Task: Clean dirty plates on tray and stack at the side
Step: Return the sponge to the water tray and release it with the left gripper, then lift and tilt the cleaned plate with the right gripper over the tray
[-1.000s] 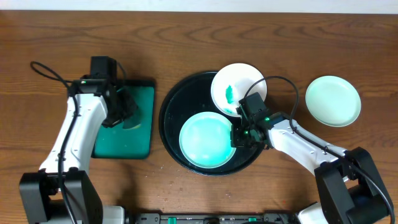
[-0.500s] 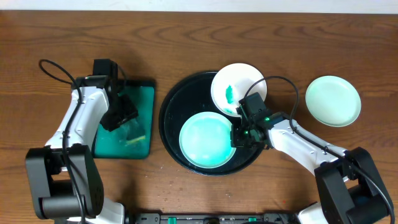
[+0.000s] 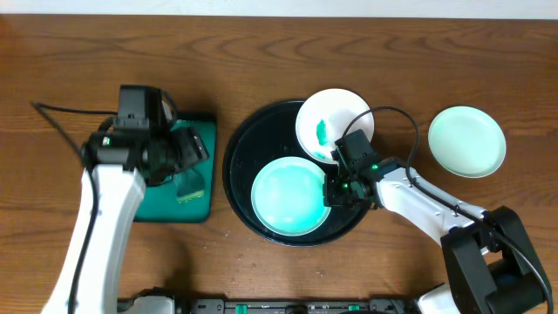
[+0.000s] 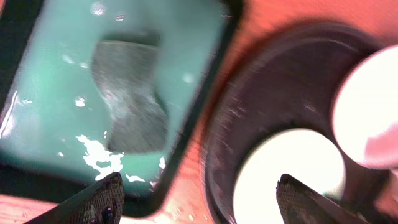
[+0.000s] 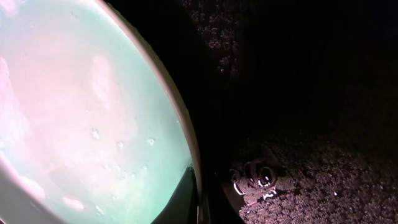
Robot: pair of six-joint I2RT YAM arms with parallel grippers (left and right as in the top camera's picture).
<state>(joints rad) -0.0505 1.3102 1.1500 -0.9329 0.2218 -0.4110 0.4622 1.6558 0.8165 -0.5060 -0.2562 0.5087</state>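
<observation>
The round black tray (image 3: 248,139) holds two plates. The front plate (image 3: 288,196) is clean pale teal, and my right gripper (image 3: 336,190) is shut on its right rim. In the right wrist view that plate (image 5: 93,112) fills the left side, its rim pinched at my right gripper (image 5: 200,202). The rear plate (image 3: 336,122) carries a green smear. A third plate (image 3: 466,140) lies on the table to the right. My left gripper (image 3: 190,148) hangs open and empty over the green tray; in its wrist view my left gripper (image 4: 202,202) has wide-apart fingertips (image 4: 102,199).
A green rectangular tray (image 3: 174,196) with a black rim lies left of the black tray. On it rests a grey wiping pad (image 4: 130,99), also seen from overhead as the pad (image 3: 187,185). Black cables trail from both arms.
My left gripper has opened and let the grey pad drop onto the green tray, then risen above it. The right arm and all plates have stayed put.
</observation>
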